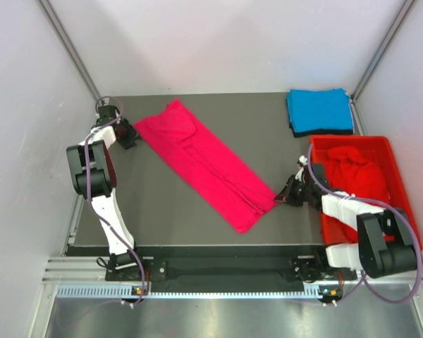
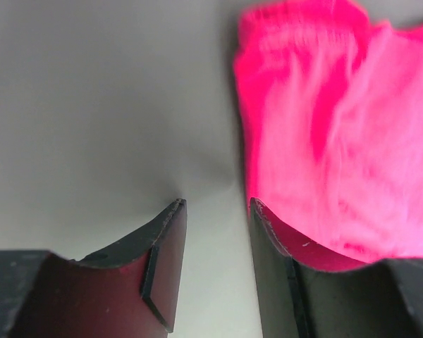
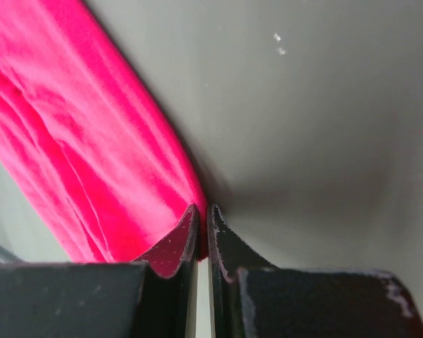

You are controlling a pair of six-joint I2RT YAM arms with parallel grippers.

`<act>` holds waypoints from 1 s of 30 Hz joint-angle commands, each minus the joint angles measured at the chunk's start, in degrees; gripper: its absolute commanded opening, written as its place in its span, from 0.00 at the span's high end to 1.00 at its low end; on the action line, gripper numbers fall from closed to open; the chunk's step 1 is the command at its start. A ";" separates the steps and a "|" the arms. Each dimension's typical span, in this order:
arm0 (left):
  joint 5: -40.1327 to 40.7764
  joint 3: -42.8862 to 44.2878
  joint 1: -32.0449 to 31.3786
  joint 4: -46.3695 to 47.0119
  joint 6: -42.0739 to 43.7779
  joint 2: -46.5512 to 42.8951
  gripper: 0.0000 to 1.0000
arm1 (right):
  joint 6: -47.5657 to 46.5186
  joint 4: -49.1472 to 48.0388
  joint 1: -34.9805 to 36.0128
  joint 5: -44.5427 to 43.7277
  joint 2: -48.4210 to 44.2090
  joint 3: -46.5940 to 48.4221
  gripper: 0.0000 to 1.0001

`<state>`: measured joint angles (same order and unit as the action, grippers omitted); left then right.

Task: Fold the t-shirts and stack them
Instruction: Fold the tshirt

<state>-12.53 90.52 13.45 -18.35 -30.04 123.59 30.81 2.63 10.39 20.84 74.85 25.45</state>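
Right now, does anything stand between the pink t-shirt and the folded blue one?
Nothing visible. Only bare table lies between the pink t-shirt and the blue t-shirt; the red crate sits off to the side.

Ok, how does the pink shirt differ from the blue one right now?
The pink shirt lies as a long diagonal strip across the middle of the table; the blue shirt is a compact folded square at the far right corner. The right gripper is shut on the pink shirt's near corner; no gripper is near the blue shirt. Both sit outside the red crate.
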 commanded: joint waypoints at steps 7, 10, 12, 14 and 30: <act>-7.75 -8.86 -3.25 0.25 -1.42 -8.35 0.53 | 2.59 5.28 1.21 -7.74 -10.51 -3.83 0.93; -7.59 -14.04 -5.80 -0.56 -1.86 -13.17 0.53 | 2.59 4.22 1.30 -7.39 -10.25 -3.83 0.91; -6.72 -20.60 -8.52 0.41 -2.47 -16.70 0.53 | 2.77 3.87 1.56 -7.74 -9.99 -3.83 0.89; -5.05 -25.11 -10.72 2.51 -3.35 -21.10 0.52 | 3.38 3.70 2.00 -8.36 -9.98 -4.36 0.89; -4.34 -40.06 -18.20 6.75 -7.57 -31.83 0.50 | 6.90 9.14 8.06 -18.37 -15.70 -4.46 0.74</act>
<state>-18.09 52.25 -2.81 -12.47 -37.76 95.46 37.71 7.84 17.63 6.26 60.29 19.07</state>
